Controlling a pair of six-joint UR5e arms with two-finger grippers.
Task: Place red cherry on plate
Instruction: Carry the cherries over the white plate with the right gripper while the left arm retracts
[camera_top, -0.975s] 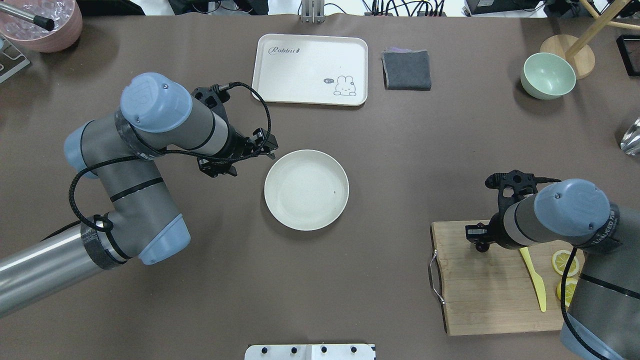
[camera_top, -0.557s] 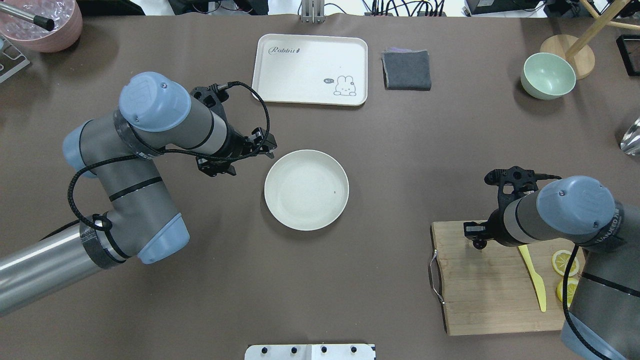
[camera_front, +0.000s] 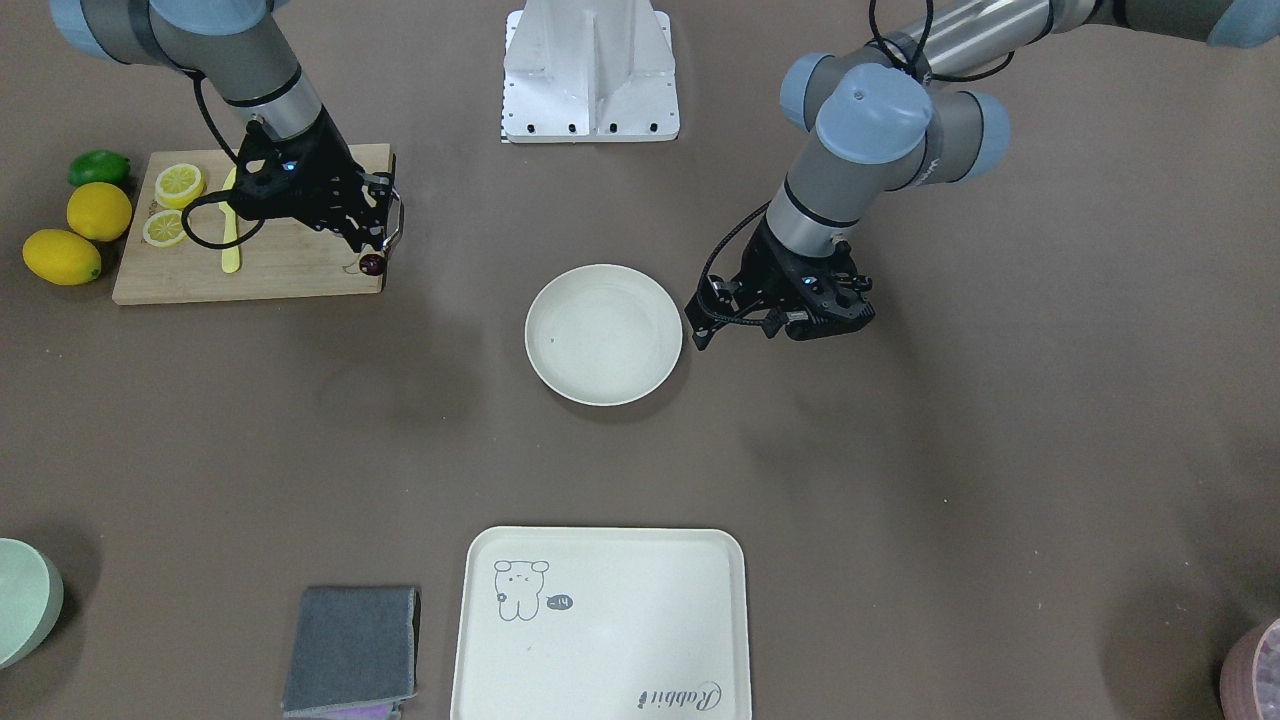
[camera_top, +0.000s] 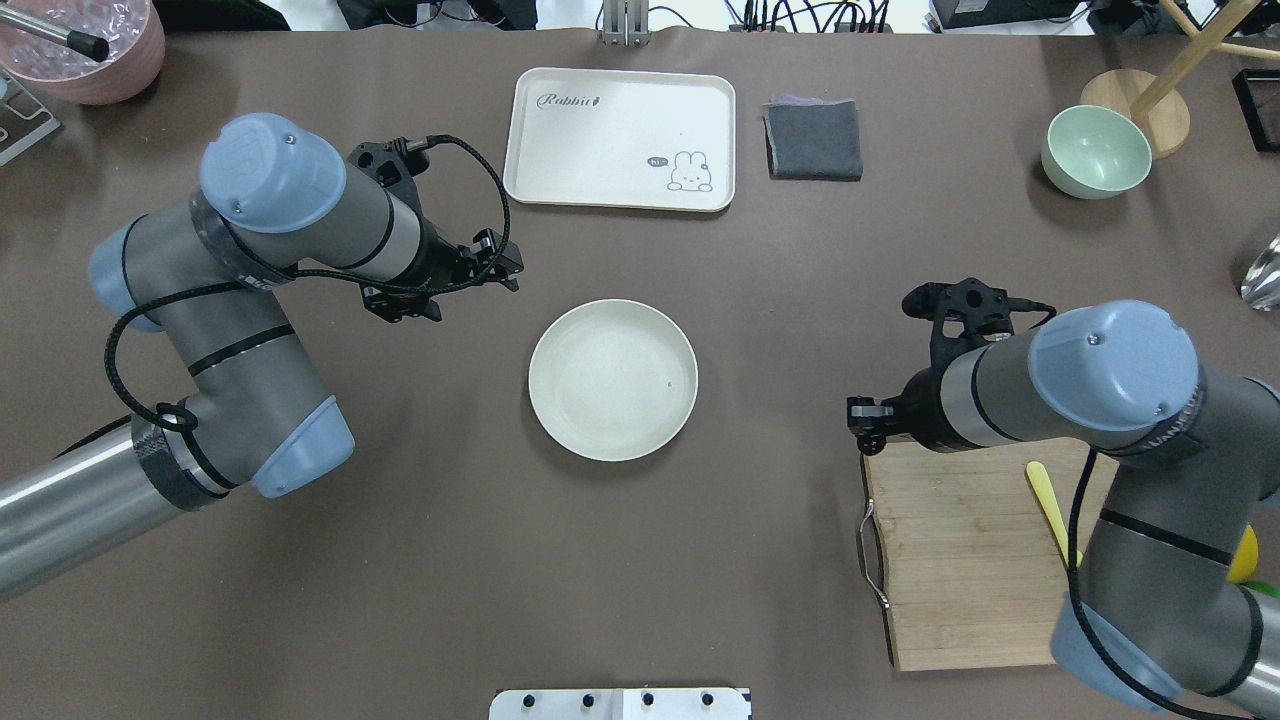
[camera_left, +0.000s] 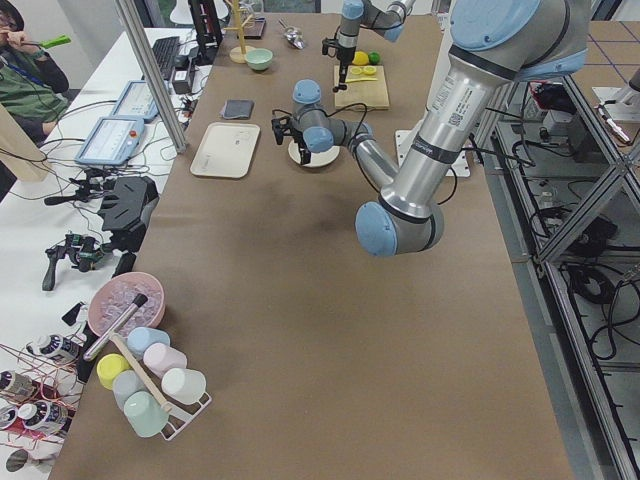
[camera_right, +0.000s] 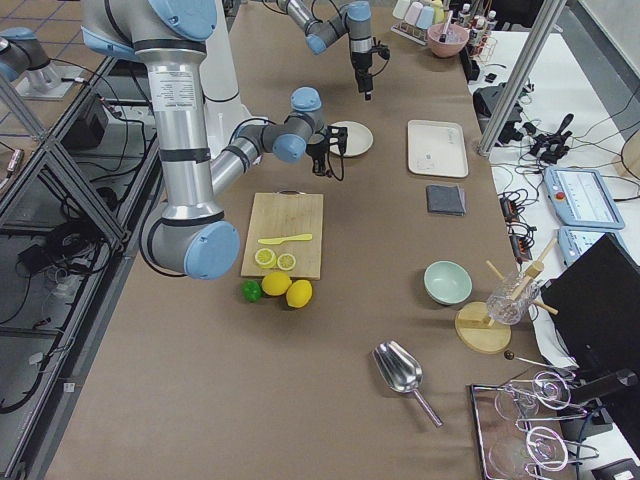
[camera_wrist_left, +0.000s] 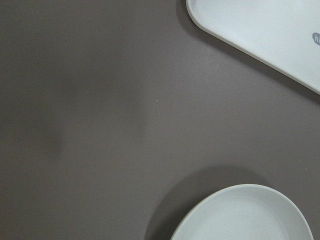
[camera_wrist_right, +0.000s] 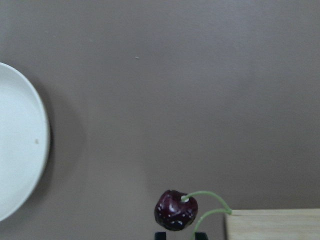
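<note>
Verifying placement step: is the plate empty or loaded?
Empty. The plate shows only bare cream surface; the red cherry is off it, at the right gripper by the cutting board.

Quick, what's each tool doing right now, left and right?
Left tool: open, holding nothing.
Right tool: closed on the stem of the red cherry, which hangs below it.

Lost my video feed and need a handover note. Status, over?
Right gripper shut on red cherry, at cutting board edge. Plate empty, cherry short of it. Left gripper beside plate, jaws open. Nothing visible between cherry and plate.
</note>
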